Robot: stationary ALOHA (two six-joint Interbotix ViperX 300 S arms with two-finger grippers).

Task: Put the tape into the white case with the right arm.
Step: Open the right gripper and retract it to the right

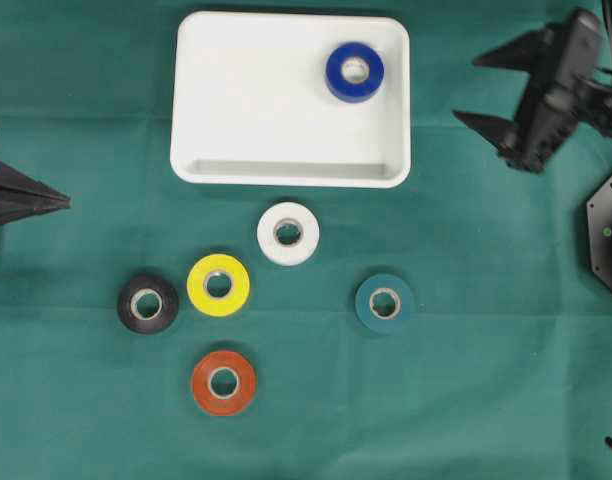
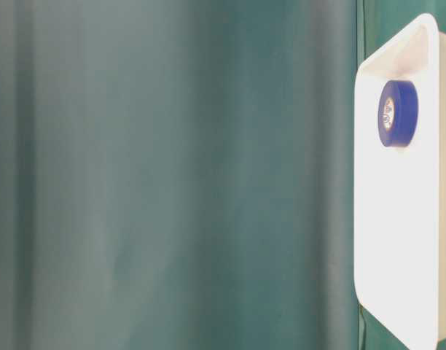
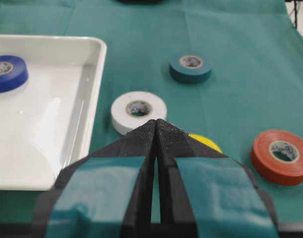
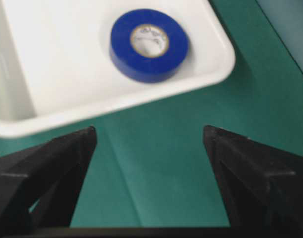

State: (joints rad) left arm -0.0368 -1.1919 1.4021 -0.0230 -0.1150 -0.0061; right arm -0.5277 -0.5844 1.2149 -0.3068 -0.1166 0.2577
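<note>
One roll out of six is already stowed; five wait on the green worktop.

The white case is the biggest thing here, a shallow rigid tray with a raised rim and rounded corners, lying flat at the far side of the worktop. It holds only the blue tape, flat on its side in the corner nearest the right arm, just inside the rim. The rest of the floor is bare, so there looks to be room for every remaining roll.

The right gripper hangs beside that corner of the case, outside the rim, its jaws spread wide with nothing between them. The left gripper sits at the opposite edge of the worktop, jaws pressed together and empty.

The loose rolls lie flat, well apart from the right gripper: white tape nearest the case's front rim, teal tape off to the right, yellow tape and black tape touching or nearly so, orange tape furthest out.

Each roll is probably light and fairly stiff, a firm vinyl ring on a hard core, smooth on the outer band and unlikely to be harmed by a squeeze. Pinching across the outer diameter from above seems soundest. The yellow and black pair leave little room for a finger between them.
</note>
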